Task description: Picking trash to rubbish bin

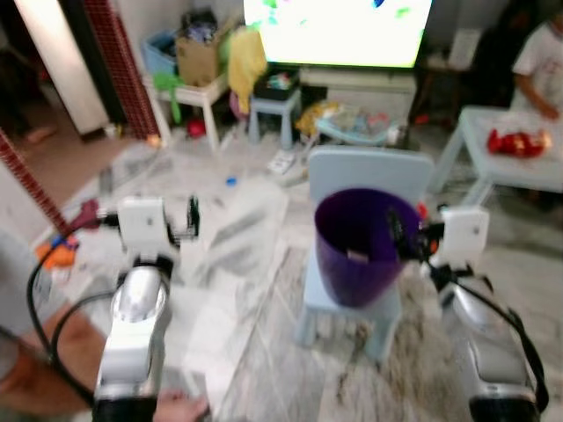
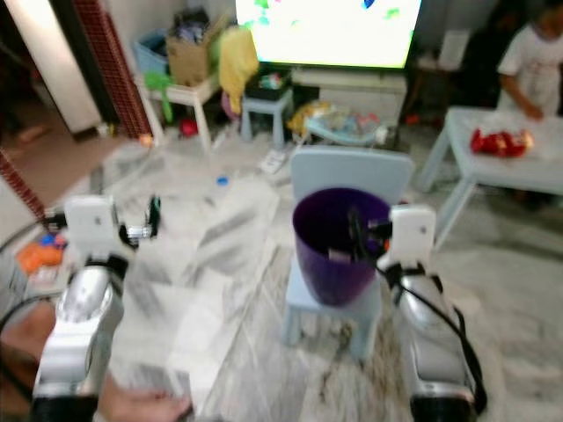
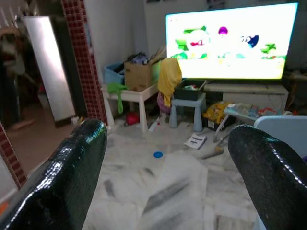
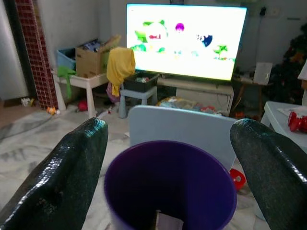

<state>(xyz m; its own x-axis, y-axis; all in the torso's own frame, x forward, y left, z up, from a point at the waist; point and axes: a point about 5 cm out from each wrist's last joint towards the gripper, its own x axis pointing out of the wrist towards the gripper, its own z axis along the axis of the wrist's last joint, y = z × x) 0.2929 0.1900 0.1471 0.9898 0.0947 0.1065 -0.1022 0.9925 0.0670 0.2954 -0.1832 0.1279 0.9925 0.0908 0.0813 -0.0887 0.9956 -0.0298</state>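
Note:
A purple rubbish bin [image 1: 356, 255] stands on the seat of a small light-blue chair [image 1: 369, 167] in front of me. A pale scrap of trash [image 4: 168, 221] lies at the bottom of the bin. My right gripper [image 1: 396, 230] is open at the bin's right rim, level with its mouth; in the right wrist view its fingers [image 4: 67, 172] straddle the bin [image 4: 144, 182] with nothing between them. My left gripper [image 1: 192, 215] is raised over the marble floor to the left of the chair, open and holding nothing.
A small blue cap [image 1: 230, 181] and a paper [image 1: 283, 161] lie on the floor ahead. Behind are a white table with a cardboard box [image 1: 198, 54], a blue stool [image 1: 274, 110] and a lit TV [image 1: 339, 31]. A person stands by the right-hand table [image 1: 493, 132]. A person's bare leg is near my left arm.

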